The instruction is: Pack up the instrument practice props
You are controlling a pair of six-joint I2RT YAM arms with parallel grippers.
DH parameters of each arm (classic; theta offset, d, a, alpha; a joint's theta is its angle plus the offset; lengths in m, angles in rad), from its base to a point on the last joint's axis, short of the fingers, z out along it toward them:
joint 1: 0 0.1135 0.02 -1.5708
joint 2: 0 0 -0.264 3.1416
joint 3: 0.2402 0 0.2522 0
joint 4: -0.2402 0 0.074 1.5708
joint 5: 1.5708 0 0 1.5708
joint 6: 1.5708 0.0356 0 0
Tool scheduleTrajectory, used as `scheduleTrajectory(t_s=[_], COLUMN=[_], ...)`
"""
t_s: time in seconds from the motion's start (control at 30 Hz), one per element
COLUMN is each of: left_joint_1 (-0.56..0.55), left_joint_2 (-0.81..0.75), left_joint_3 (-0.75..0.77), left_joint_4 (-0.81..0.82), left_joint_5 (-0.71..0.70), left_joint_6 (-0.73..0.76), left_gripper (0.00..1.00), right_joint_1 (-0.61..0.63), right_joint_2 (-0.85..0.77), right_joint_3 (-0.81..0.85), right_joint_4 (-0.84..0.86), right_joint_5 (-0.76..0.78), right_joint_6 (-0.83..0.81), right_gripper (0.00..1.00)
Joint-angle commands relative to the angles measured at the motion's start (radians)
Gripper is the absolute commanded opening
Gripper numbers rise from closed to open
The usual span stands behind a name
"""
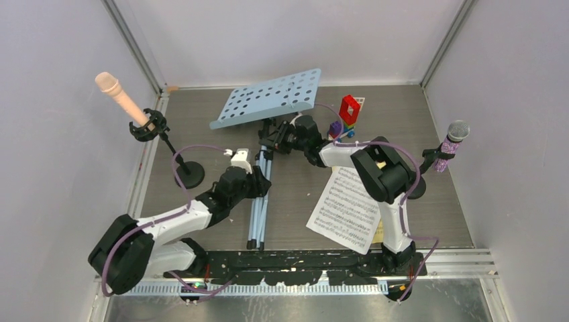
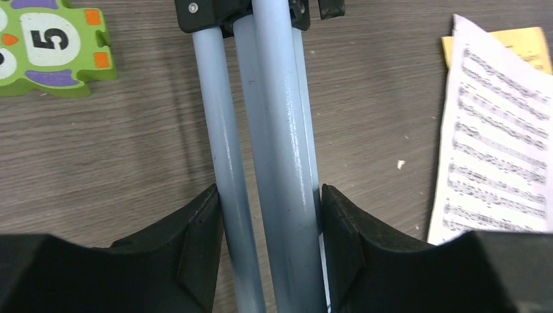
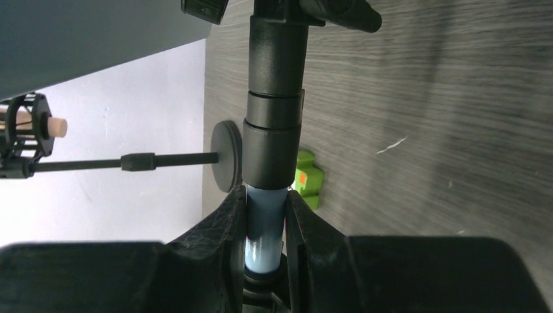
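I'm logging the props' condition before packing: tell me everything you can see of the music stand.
The music stand lies lengthwise over the grey wood-grain table, legs toward the near edge. Its pale-blue perforated rack, tilted, sits at the far end. Black collars join a pale-blue shaft to glossy pale-blue tube legs, folded together. The left pincer grips the bundled legs; the right pincer clamps the shaft just below a collar.

A robotics lab cell: bare white walls (image 1: 282, 33), aluminium frame rails (image 1: 134, 43).
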Motion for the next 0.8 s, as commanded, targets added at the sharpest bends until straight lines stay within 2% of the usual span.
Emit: scheduleTrajectory(t_s=[0.0,0.2,0.43,0.53,0.67,0.7,0.77], left_joint_1=[0.03,0.095,0.174,0.194,0.215,0.218,0.22], left_joint_2=[0.019,0.137,0.249,0.268,0.28,0.28,0.278], left_joint_3=[0.112,0.172,0.228,0.248,0.263,0.266,0.265], left_joint_4=[0.228,0.256,0.314,0.316,0.314,0.31,0.308], left_joint_5=[-0.066,-0.026,0.028,0.04,0.056,0.063,0.076], left_joint_6=[0.111,0.093,0.053,0.062,0.072,0.072,0.072], left_gripper=[0.0,0.0,0.0,0.0,0.0,0.0,0.0], right_joint_1=[-0.104,-0.159,-0.188,-0.187,-0.187,-0.187,-0.187], right_joint_2=[0.055,0.148,0.133,0.089,0.029,0.01,-0.014], right_joint_3=[0.077,0.081,-0.016,-0.091,-0.187,-0.197,-0.2], right_joint_4=[0.198,0.293,0.359,0.363,0.404,0.397,0.355], right_joint_5=[0.153,0.105,0.077,0.096,0.112,0.117,0.123], right_joint_6=[-0.045,0.011,0.009,-0.007,-0.031,-0.042,-0.062], right_gripper=[0.01,0.02,0.32,0.41,0.6,0.68,0.75])
